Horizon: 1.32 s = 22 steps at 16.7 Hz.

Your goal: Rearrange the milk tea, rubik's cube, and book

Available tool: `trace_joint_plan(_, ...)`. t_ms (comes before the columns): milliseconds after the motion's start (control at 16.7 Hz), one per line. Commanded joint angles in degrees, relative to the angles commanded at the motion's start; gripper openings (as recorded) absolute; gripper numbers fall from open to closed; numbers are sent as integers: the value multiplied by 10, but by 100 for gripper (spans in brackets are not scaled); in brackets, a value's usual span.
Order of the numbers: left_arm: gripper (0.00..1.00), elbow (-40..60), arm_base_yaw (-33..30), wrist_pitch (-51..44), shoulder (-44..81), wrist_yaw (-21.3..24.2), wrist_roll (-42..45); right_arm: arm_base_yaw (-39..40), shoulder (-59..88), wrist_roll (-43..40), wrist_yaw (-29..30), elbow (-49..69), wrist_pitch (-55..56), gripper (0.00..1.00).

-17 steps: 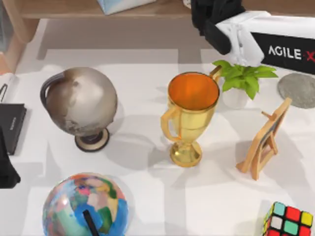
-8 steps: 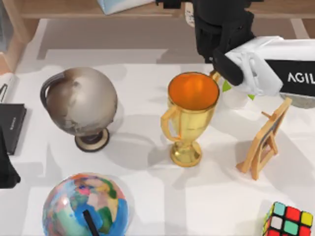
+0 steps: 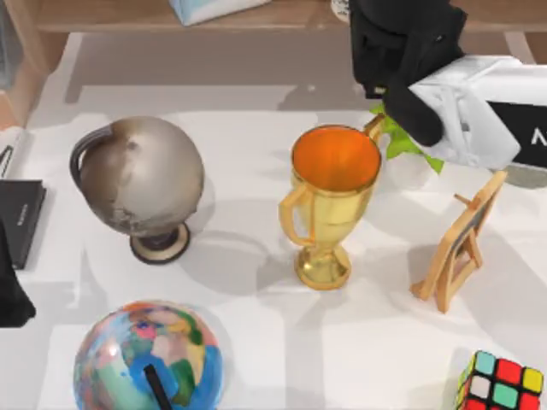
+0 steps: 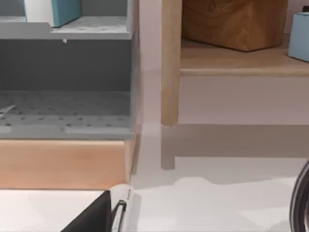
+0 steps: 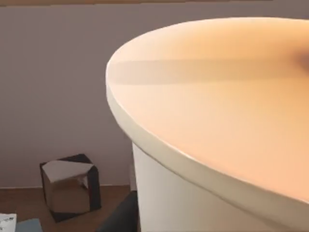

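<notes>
- At the table's far right edge, the right gripper [image 3: 402, 51] hangs over the green plant [image 3: 410, 141], behind the gold trophy [image 3: 329, 205]; whether it is clenched or released cannot be told.
- Close before its wrist camera looms the milk tea [image 5: 217, 121], cream lid uppermost.
- The rubik's cube [image 3: 500, 384] sits at the near right corner, beside the wooden easel [image 3: 461, 243].
- The left arm [image 3: 13, 295] rests at the left edge.

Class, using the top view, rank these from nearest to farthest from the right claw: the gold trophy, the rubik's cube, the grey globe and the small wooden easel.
Measured from the right claw, at the table's far right:
1. Gold trophy, centre, just in front of the claw.
2. Wooden easel, right side.
3. Grey globe, left side.
4. Rubik's cube, near right corner.
</notes>
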Motion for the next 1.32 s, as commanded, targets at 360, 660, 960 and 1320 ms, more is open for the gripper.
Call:
trace_joint_plan(360, 100, 0, 0, 0, 0, 0, 0, -58, -89, -25, -34, -113, 66, 0)
trace_joint_plan(660, 100, 0, 0, 0, 0, 0, 0, -208, -92, -18, -197, -250, 140, 0)
trace_joint_plan(960, 100, 0, 0, 0, 0, 0, 0, -334, -27, 9, -344, -330, 197, 0)
trace_joint_plan(1320, 100, 0, 0, 0, 0, 0, 0, -349, -12, 16, -364, -332, 209, 0)
